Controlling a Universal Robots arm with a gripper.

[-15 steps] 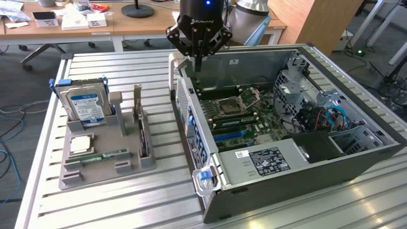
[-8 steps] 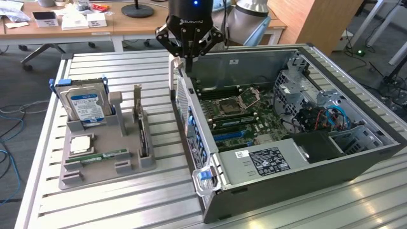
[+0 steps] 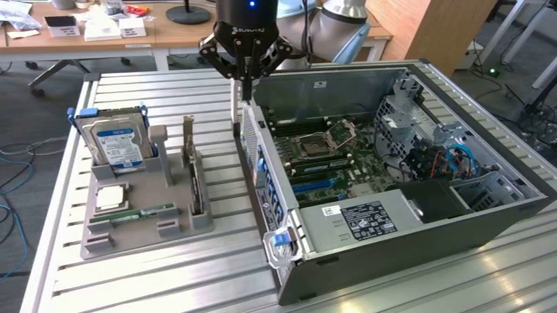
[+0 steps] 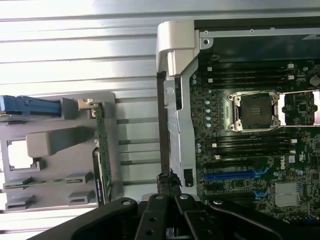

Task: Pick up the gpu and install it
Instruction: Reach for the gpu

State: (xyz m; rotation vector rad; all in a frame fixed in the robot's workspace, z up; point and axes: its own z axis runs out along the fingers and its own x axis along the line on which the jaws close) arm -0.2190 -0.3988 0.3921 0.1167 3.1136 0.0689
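Note:
The gpu [image 3: 193, 171] stands on edge in a slot of the grey holder [image 3: 130, 242], a thin green card with a metal bracket at its far end. From the wrist view the gpu [image 4: 102, 150] appears as a narrow green strip. My gripper [image 3: 246, 91] hangs shut and empty above the left wall of the open computer case [image 3: 409, 228], to the exterior view's right of the gpu and higher than it. In the wrist view the gripper [image 4: 169, 192] sits over the case wall, between the holder and the motherboard [image 4: 250, 140].
The holder also carries a hard drive [image 3: 117, 143] with a blue label, a RAM stick [image 3: 143, 213] and a CPU [image 3: 111, 195]. Inside the case lie the motherboard [image 3: 327, 153], blue slots [image 3: 317, 186] and a power supply [image 3: 361, 218]. Desks stand behind the slatted table [image 3: 174, 287].

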